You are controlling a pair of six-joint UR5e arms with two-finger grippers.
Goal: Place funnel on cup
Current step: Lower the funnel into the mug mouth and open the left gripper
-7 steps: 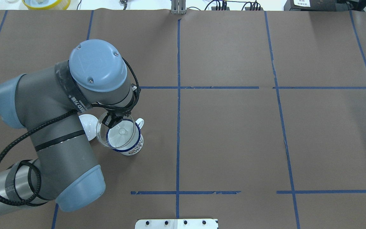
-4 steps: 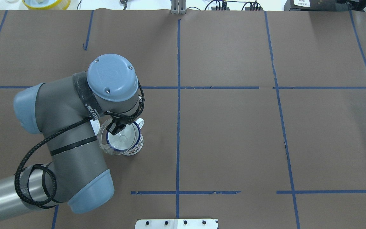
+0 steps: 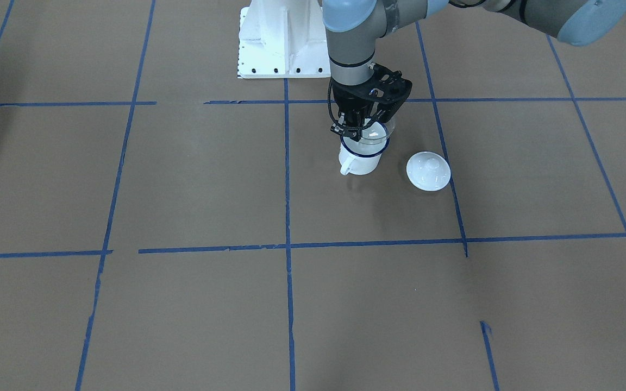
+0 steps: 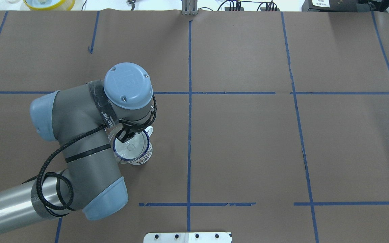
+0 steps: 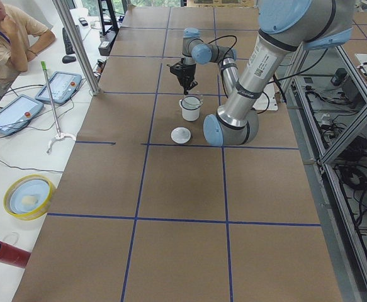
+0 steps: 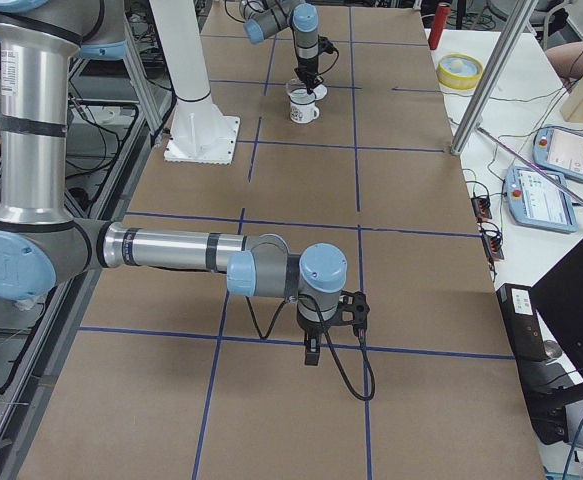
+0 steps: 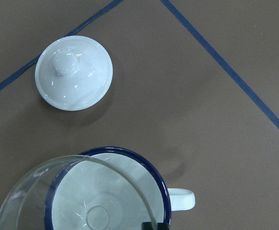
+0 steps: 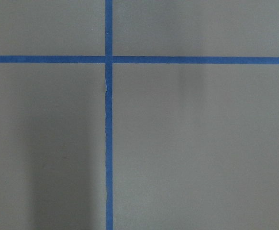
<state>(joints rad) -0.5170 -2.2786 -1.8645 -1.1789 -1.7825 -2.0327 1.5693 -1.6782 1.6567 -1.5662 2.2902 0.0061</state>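
The cup [image 4: 144,157] is a white enamel mug with a dark blue rim, upright on the brown paper, and it also shows in the front view [image 3: 359,163]. My left gripper [image 4: 123,136] is shut on the rim of the clear funnel [image 4: 127,149] and holds it right over the cup's mouth. In the left wrist view the funnel [image 7: 72,191] overlaps the cup's rim [image 7: 144,160], offset slightly to one side. I cannot tell whether the funnel touches the cup. My right gripper [image 6: 312,355] shows only in the exterior right view, low over the table, and it is open.
A round white knobbed lid [image 3: 428,171] lies flat on the paper close beside the cup, also in the left wrist view [image 7: 73,72]. The white robot base [image 3: 283,38] stands behind the cup. Blue tape lines grid the brown table cover.
My left arm has moved down with the funnel. The funnel was already over the cup and is now closer to its mouth. The cup has not moved.
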